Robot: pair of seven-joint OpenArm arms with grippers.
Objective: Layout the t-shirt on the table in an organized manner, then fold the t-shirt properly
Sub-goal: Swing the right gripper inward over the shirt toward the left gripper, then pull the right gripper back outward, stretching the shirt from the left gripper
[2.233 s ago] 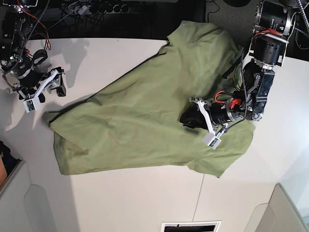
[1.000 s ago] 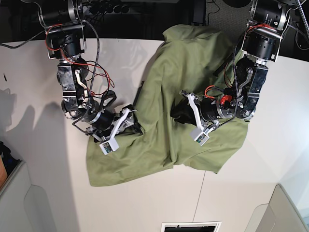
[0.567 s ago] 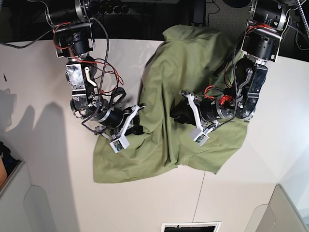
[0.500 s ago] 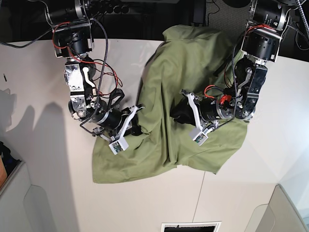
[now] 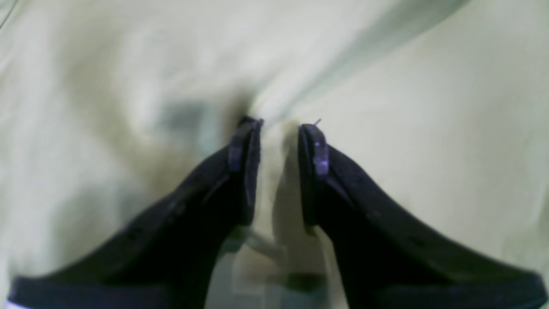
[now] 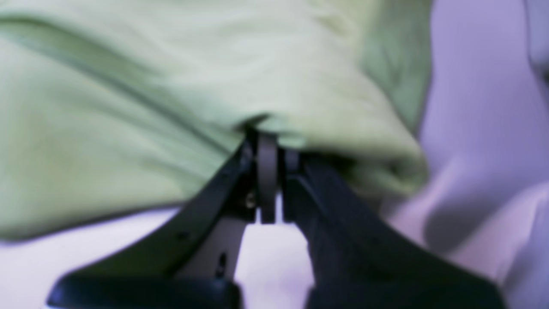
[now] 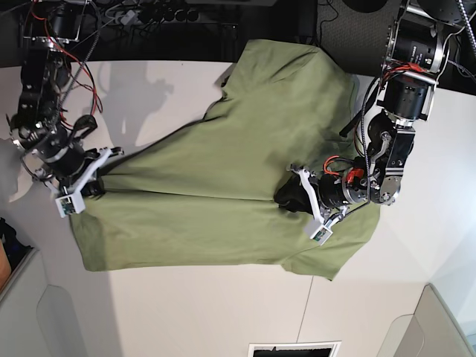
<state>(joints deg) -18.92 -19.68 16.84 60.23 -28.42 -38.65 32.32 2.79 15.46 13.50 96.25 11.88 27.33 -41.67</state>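
The olive-green t-shirt (image 7: 245,163) is lying wrinkled across the middle of the base view on the white worktop (image 7: 201,312). The right fingers (image 7: 95,186), left of frame, are closing tightly on its edge; the left fingers (image 7: 294,197), right of centre, are standing partly open over the cloth, any grip being unclear.

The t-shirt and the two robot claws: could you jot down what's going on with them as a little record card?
Garment: olive-green t-shirt
Surface: white table
Layout: spread out, not folded, creased between the claws
Right claw: the right gripper, shut on the shirt near one end
Left claw: the left gripper, over the shirt, fingertips apart; grip unclear
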